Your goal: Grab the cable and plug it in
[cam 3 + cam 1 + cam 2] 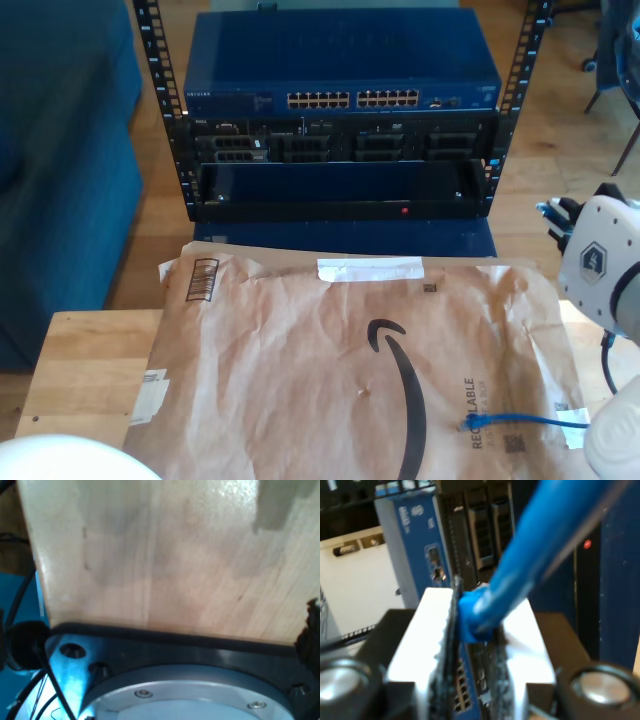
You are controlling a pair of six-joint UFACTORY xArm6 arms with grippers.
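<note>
In the first wrist view I look down on a pale wooden table (165,555), its edge running just above a dark base plate (200,647) with a silvery round flange (190,695) bolted to it. Thin black wires (45,670) hang past the table's corner over a blue floor patch. My first gripper is released.

In the second wrist view my second gripper (477,630) is clenched on the cable (540,545). The two white pads (420,635) stand close together with the bright-blue cable pinched between them, its end buried at the jaw line. From there the cable rises away, thick and blurred, across the picture. Behind it stands a blue switch (410,545) on its side as this camera sees it, next to dark drive bays (490,525), with a small red light (587,544) on a dark panel.

In the exterior view a brown paper mailer (350,370) covers most of the table (85,370). The cable (525,421) lies on the mailer near its corner at the exterior view's lower right, a short blue run leading toward a white arm (605,260) at that view's right edge. Beyond the table's far edge stands a rack (340,120): the blue switch (340,75) with its row of ports on top, the drive bays (340,143) below, then an open shelf with the red light (404,211). A blue sofa (60,150) is at the exterior view's left.
</note>
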